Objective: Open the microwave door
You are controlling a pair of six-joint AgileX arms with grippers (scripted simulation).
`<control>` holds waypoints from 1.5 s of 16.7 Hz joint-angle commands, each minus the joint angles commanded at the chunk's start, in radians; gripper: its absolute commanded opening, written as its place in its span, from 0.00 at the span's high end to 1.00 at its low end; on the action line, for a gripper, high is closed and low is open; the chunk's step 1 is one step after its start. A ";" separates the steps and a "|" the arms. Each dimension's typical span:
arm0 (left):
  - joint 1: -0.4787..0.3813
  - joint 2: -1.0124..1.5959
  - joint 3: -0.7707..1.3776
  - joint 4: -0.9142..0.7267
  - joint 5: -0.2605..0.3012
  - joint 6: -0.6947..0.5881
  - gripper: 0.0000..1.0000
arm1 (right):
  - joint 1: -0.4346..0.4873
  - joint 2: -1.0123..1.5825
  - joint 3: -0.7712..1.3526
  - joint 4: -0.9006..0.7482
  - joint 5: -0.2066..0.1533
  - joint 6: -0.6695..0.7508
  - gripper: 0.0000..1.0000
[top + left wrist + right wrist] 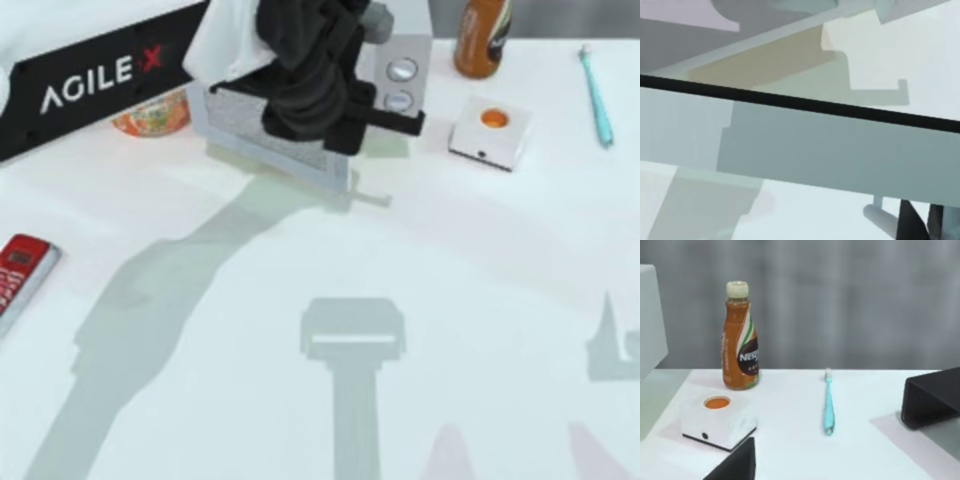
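Observation:
The white microwave (405, 45) stands at the back centre of the table, its two round knobs facing up toward the top view. The microwave door (265, 140), with its grey mesh window, is swung a little out from the body, its free edge nearer the table front. My left gripper (405, 122) reaches across the door's free edge. In the left wrist view the door edge (830, 150) fills the picture, and the dark fingers (912, 225) sit close together on the round handle bar (880, 219). My right gripper (830, 440) is parked off to the right, open.
A white cube with an orange hole (488, 130), a brown bottle (482, 35) and a teal toothbrush (597, 95) lie right of the microwave. An orange bowl (150, 115) sits behind my left arm (90, 85). A red phone (20, 270) rests at the left edge.

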 joint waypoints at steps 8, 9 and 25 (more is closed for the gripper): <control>0.000 0.000 0.000 0.000 0.000 0.000 1.00 | 0.000 0.000 0.000 0.000 0.000 0.000 0.00; 0.000 0.000 0.000 0.000 0.000 0.000 1.00 | 0.000 0.000 0.000 0.000 0.000 0.000 0.00; 0.028 -0.085 -0.121 0.047 0.068 0.119 1.00 | 0.000 0.000 0.000 0.000 0.000 0.000 0.00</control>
